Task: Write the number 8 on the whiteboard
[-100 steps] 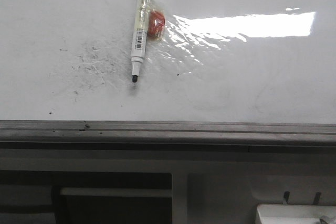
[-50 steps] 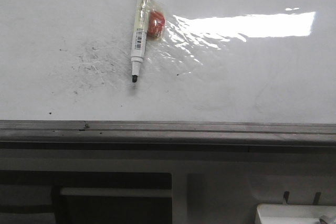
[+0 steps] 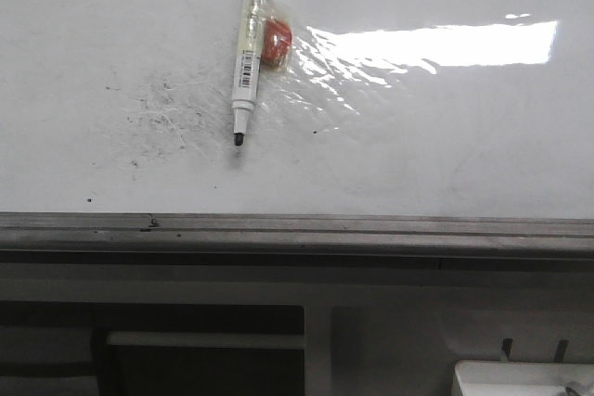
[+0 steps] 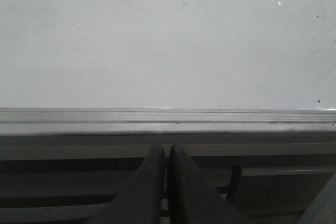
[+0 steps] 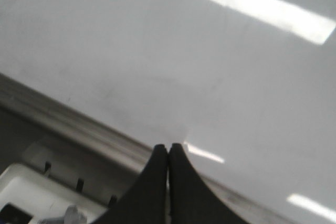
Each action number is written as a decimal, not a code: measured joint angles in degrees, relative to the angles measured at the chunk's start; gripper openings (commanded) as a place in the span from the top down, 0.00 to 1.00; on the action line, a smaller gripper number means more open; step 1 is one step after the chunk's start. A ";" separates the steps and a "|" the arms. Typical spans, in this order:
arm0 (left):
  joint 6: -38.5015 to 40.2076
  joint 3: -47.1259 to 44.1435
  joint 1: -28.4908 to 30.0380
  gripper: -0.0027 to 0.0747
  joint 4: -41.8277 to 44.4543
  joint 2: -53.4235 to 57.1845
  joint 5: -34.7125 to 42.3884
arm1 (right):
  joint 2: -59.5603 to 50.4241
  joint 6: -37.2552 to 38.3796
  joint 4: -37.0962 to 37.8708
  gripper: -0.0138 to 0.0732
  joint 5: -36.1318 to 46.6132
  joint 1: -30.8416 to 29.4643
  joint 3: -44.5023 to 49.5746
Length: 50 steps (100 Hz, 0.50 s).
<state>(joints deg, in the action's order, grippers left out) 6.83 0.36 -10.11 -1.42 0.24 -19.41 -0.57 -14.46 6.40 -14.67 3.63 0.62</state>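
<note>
Your left gripper (image 4: 164,182) and right gripper (image 5: 168,182) are both pressed together and empty, the uncapped marker (image 3: 246,62) lies at upper centre on the whiteboard (image 3: 464,136), and no number 8 is drawn.

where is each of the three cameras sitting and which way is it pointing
Front view: looks forward over the whiteboard, where a marker lies; no arm shows.
Left wrist view: sits on the left arm, facing the board across its grey edge rail; the left gripper shows, fingers together.
Right wrist view: sits on the right arm, angled over the board; the right gripper shows, fingers together.
Shared: all three show the whiteboard, its rail and glare. No number 8 is visible.
</note>
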 measured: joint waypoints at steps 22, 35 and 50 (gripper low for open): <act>0.00 0.00 0.00 0.99 -14.43 0.00 9.04 | 0.00 0.04 -0.38 0.91 22.43 0.00 0.00; 0.00 0.00 0.00 0.99 -25.57 0.00 15.56 | 0.00 2.19 -4.06 0.91 32.01 0.00 0.00; 0.00 0.00 0.00 0.99 -34.51 0.00 17.91 | 0.00 9.82 -12.01 0.91 35.06 0.00 0.00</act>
<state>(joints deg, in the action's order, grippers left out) 6.83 0.36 -10.11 -35.93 0.24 -1.50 -0.57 -4.64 -5.61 20.39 3.63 0.62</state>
